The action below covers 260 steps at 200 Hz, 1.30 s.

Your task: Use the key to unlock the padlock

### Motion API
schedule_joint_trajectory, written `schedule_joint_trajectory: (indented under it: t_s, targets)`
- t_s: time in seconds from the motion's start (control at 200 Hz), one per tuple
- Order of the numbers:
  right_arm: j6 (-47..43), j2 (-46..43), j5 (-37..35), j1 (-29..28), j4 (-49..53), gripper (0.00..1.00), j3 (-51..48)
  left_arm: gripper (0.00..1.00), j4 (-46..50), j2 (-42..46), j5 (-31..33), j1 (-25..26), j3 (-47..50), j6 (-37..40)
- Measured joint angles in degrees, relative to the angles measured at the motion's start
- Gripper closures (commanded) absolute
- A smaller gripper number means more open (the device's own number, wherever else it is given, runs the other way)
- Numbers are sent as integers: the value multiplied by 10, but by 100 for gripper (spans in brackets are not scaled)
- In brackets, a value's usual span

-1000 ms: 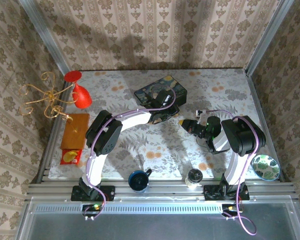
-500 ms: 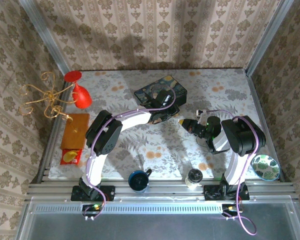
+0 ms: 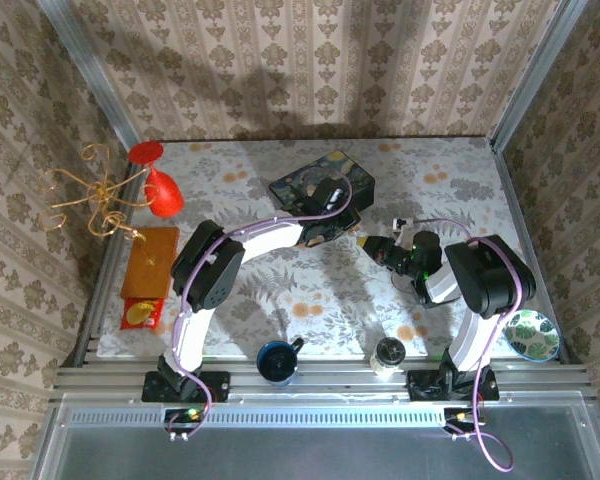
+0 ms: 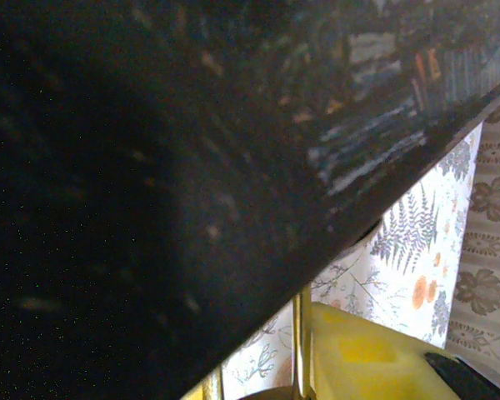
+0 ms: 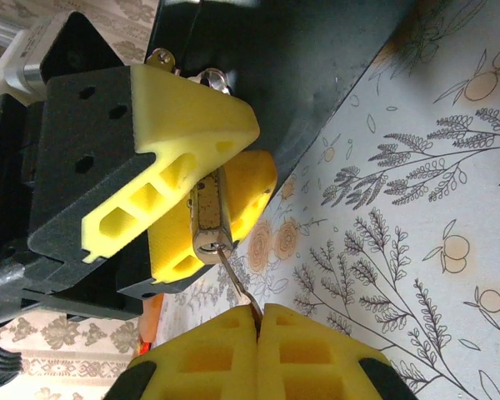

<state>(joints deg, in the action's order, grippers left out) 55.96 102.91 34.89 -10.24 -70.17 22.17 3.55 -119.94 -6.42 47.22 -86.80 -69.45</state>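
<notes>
In the right wrist view the small brass padlock (image 5: 207, 218) sits clamped between the yellow fingers of my left gripper (image 5: 225, 179), keyhole end facing the camera. A thin metal key (image 5: 237, 283) runs from that keyhole down into my right gripper (image 5: 257, 321), whose yellow pads are shut on its head. From above, the two grippers meet tip to tip: left gripper (image 3: 344, 226), right gripper (image 3: 372, 245), just in front of the dark blue painted box (image 3: 318, 180). The left wrist view has the box (image 4: 150, 167) up close, one yellow finger (image 4: 358, 350) and a thin metal bar (image 4: 300, 342) below it.
A red wine glass (image 3: 160, 186) and a gold wire stand (image 3: 85, 195) stand at the back left, an orange-brown flat box (image 3: 148, 262) along the left edge. A dark cup (image 3: 277, 360) and a small jar (image 3: 387, 352) sit near the front rail, a patterned bowl (image 3: 531, 333) at the right.
My right gripper has stayed about where it was with the key. The left arm has stayed put.
</notes>
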Motion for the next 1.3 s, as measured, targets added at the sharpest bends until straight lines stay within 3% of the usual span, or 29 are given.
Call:
schedule_joint_trajectory:
  t_s: [0.65, 1.301]
  targets:
    - [11, -182, -99, -24, 282, 100, 24, 90, -2, 0, 2, 11, -15, 0]
    - [66, -139, -102, -32, 266, 100, 47, 91, -2, -5, 13, 11, -16, 0]
